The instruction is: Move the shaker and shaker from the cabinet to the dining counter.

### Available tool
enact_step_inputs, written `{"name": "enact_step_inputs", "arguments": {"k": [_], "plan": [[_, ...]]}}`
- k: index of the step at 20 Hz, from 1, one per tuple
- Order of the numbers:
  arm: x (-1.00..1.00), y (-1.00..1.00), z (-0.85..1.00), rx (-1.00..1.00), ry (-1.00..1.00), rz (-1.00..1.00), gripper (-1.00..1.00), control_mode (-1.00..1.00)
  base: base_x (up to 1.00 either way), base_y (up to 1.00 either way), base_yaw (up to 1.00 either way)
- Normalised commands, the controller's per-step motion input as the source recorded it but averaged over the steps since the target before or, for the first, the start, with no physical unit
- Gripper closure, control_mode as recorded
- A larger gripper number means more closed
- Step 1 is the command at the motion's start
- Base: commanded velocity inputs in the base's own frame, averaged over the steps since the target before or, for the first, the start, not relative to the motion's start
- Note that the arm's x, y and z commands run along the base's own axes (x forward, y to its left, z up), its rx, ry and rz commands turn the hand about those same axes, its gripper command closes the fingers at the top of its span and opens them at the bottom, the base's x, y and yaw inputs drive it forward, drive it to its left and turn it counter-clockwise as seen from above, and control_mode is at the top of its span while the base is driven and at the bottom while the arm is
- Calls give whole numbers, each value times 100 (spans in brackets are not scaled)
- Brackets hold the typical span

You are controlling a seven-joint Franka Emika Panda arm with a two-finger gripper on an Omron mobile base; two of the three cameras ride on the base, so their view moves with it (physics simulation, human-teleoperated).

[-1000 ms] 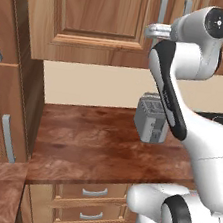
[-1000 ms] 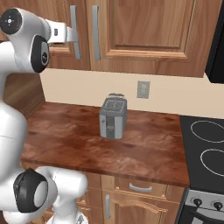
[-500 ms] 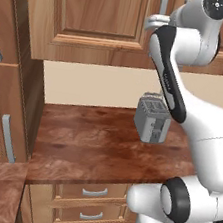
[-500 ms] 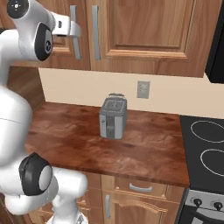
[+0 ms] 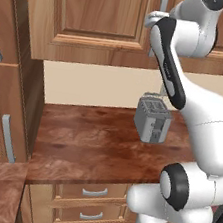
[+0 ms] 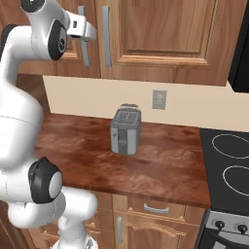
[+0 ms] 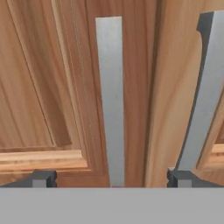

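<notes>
The cabinet (image 5: pixel 97 20) (image 6: pixel 165 34) hangs above the worktop with both wooden doors closed, so the shakers are hidden. My gripper (image 7: pixel 111 178) is open and raised right in front of the doors. In the hand view its two fingertips (image 7: pixel 43 178) stand wide on either side of the lower end of one long grey bar handle (image 7: pixel 110 96). The neighbouring door's handle (image 7: pixel 203 96) lies further right. In the right base view the gripper (image 6: pixel 90 35) sits at the left one of the two handles (image 6: pixel 105 36). The dining counter is out of view.
A grey toaster (image 5: pixel 152 120) (image 6: pixel 125 131) stands on the reddish-brown worktop (image 5: pixel 89 140) below the cabinet. A stove (image 6: pixel 228 170) adjoins the worktop on the right, a tall wooden unit (image 5: pixel 5 92) on the left. Drawer fronts (image 5: pixel 94 192) run under the worktop.
The arm has lifted, and the hand has come up and closer to the cabinet door handle. The jaws have stayed open. The toaster has not moved.
</notes>
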Motion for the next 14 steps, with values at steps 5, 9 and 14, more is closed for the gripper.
{"name": "enact_step_inputs", "arguments": {"k": [5,9,14], "plan": [[33,0,-14,4,0,0,-100,-100,0,0,0],[35,0,-13,6,0,0,-100,-100,0,0,0],[35,0,-4,4,0,0,-100,-100,0,0,0]]}}
